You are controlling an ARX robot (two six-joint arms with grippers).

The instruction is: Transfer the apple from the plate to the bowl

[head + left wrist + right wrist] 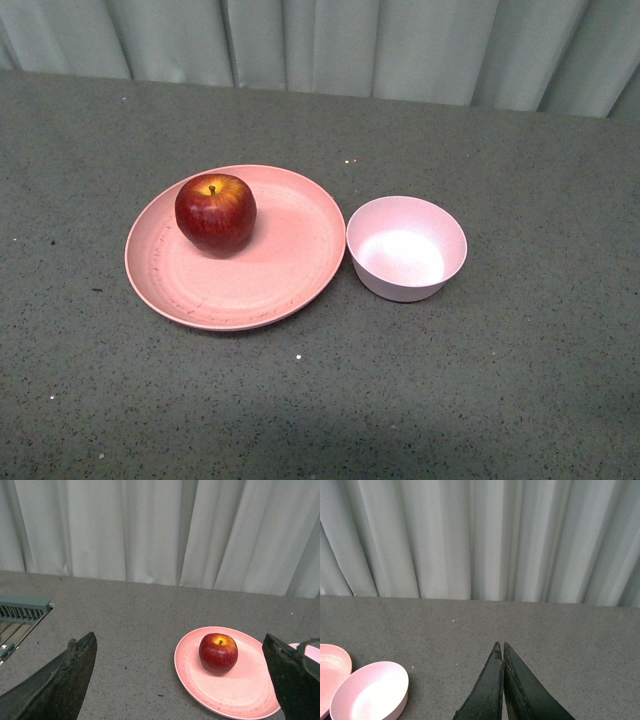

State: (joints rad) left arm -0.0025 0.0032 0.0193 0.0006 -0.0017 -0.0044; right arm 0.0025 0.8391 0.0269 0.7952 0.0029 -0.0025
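The dark-red apple (215,213) stands upright on the left part of the salmon-pink plate (290,270). The small pale bowl (406,248) sits empty just right of the plate, nearly touching it. Neither gripper shows in the front view. In the left wrist view my left gripper (180,642) is open wide and empty, with the apple (218,653) on the plate (245,690) ahead between its fingers, some way off. In the right wrist view my right gripper (500,645) is shut and empty above bare table, with the bowl (370,692) and the plate's edge (332,665) off to one side.
A grey speckled table (520,400) carries everything. A pale curtain (350,45) hangs along its far edge. A grey-green metal frame (22,611) shows at the table's side in the left wrist view.
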